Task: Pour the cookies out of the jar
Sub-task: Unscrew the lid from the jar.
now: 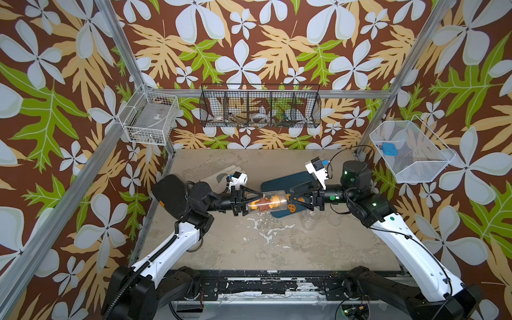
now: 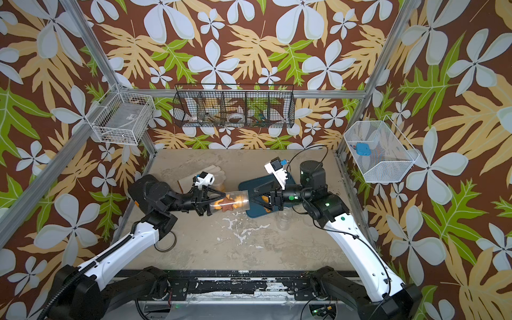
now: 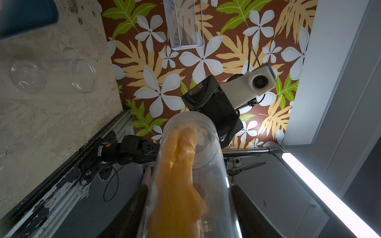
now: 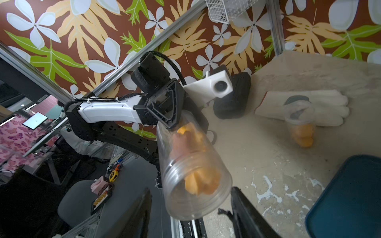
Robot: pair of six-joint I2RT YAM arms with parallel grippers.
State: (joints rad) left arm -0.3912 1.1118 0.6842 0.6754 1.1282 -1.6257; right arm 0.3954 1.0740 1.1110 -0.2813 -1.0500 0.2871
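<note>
In both top views the clear jar point(image 1: 281, 203) lies level in the air over the table point(image 1: 277, 249). Its closed end is clamped between the fingers of the left gripper point(image 1: 249, 202), and its mouth points at the right gripper point(image 1: 290, 197) by the near edge of the dark blue tray point(image 1: 279, 180). Most of the cookies point(image 1: 265, 207), orange ones and a brown star, are inside the jar. A pretzel cookie point(image 1: 291, 207) and a few orange bits lie on the tray under the right gripper. The right wrist view shows the mouth still covered by a clear screw lid and set between the right gripper's parted fingers point(image 4: 243, 206); I cannot tell whether they press on the rim. That view also shows a second jar point(image 4: 302, 131) standing in front of a white glove point(image 4: 321, 107) with orange pieces inside, which is mostly hidden behind the left wrist in the top views. The left wrist view shows an empty jar point(image 3: 61, 76) standing upright on the table. On the right wall, a white mesh basket point(image 1: 432, 171) holds a blue object point(image 1: 389, 148).
</note>
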